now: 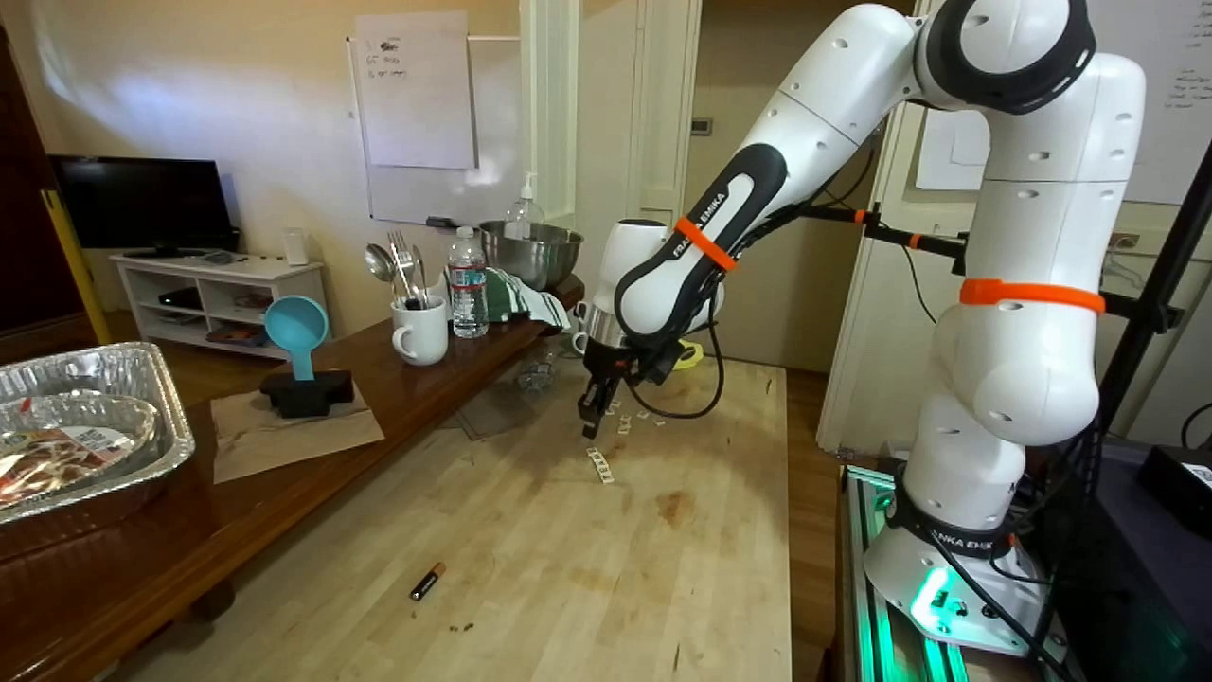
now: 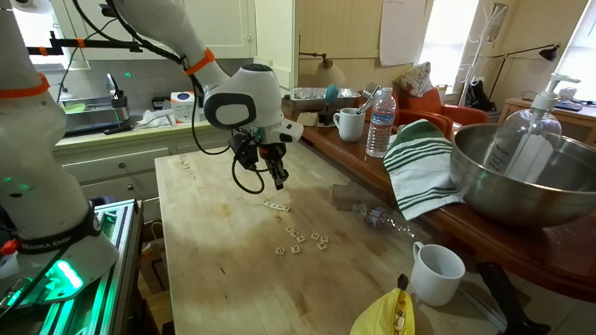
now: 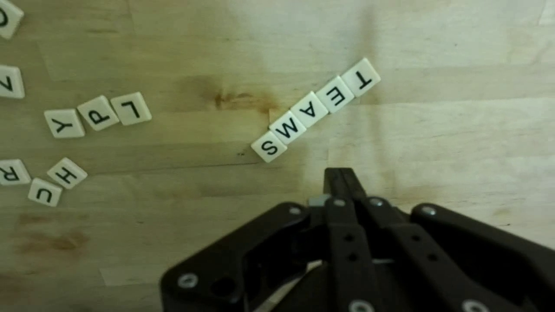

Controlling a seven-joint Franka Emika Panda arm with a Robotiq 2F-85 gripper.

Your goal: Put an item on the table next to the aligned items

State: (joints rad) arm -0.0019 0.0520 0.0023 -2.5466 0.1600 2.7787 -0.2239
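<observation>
The light wooden table [image 1: 568, 587] carries a straight row of touching letter tiles [image 3: 309, 109] reading T, E, A, M, S in the wrist view. The row also shows in both exterior views [image 1: 600, 466] [image 2: 275, 206]. Several loose tiles lie apart from it, among them Y [image 3: 64, 123], P [image 3: 98, 113], L [image 3: 130, 108], H [image 3: 66, 173], U [image 3: 45, 192] and R [image 3: 14, 172]. They show beyond the row in an exterior view [image 2: 296, 249]. My gripper [image 3: 342, 171] is shut with its fingertips together and nothing visible between them. It hangs above the table close to the row [image 2: 279, 187].
A battery [image 1: 427, 581] lies on the table. A plastic bottle [image 2: 384, 221], a white mug [image 2: 437, 274] and a yellow pouch [image 2: 386, 314] stand or lie along its side. A raised dark brown counter [image 1: 284, 455] borders the table, with a foil tray [image 1: 166, 407] and bowl [image 2: 517, 204].
</observation>
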